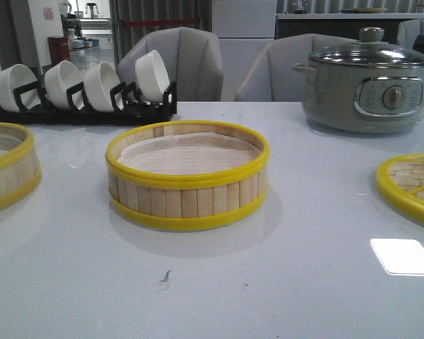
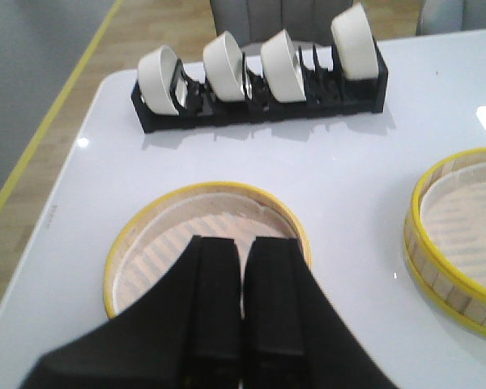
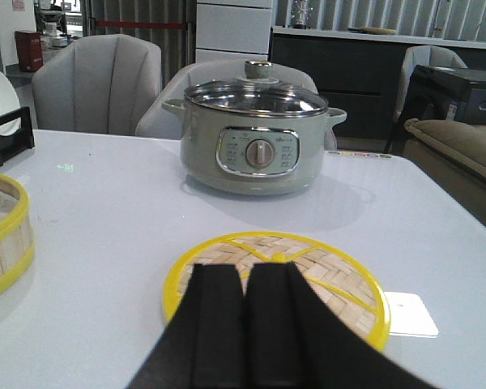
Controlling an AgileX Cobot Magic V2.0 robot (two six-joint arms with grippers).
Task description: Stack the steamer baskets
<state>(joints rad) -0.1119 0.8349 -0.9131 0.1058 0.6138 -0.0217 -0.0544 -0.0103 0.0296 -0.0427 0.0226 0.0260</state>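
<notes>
1. One round bamboo-slat steamer basket with yellow rims and a white liner (image 1: 188, 176) is seen standing at the middle of the white surface (image 1: 283, 282).
2. A second, matching basket (image 1: 7, 169) is placed well apart at the left edge, unstacked.
3. The left end effector (image 2: 243, 308) is held above that second basket, fingers nearly together, nothing gripped.
4. The right end effector (image 3: 245, 316) is likewise narrowed and empty, above the flat woven bamboo lid with a yellow rim (image 3: 340, 279).
</notes>
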